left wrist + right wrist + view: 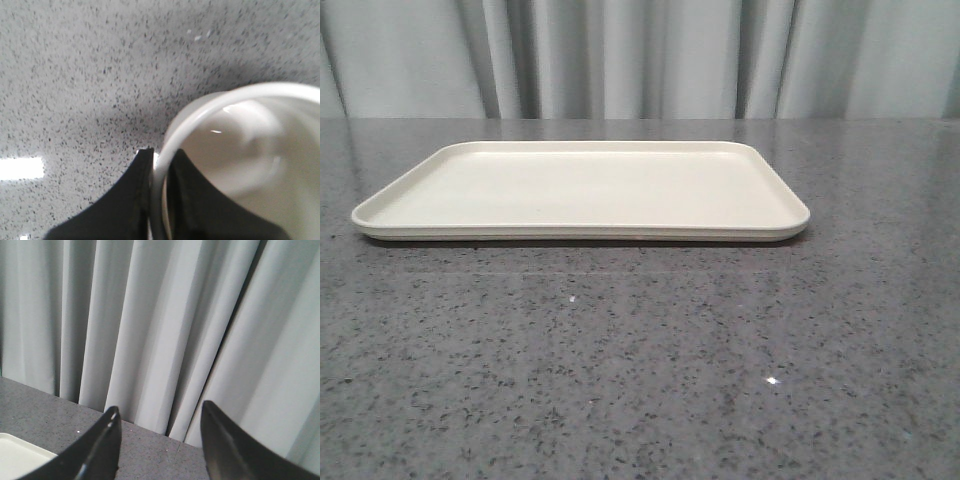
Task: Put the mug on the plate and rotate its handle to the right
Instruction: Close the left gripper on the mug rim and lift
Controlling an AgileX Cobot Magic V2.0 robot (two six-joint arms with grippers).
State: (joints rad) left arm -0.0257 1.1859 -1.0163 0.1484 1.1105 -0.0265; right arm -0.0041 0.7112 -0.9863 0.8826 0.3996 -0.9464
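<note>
The cream plate point(582, 190) lies flat on the grey speckled table in the front view, with nothing on it; one corner of the plate point(20, 455) shows in the right wrist view. The white mug point(250, 160) shows only in the left wrist view, seen from above into its hollow. My left gripper point(161, 156) is shut on the mug's rim, one finger outside the wall and one inside. The handle and the printed face are out of view. My right gripper point(159, 412) is open and holds nothing, facing the curtain above the table's far edge. Neither gripper shows in the front view.
A pale grey pleated curtain point(640, 55) hangs behind the table's far edge. Grey speckled tabletop point(640, 380) stretches in front of the plate and to both sides of it.
</note>
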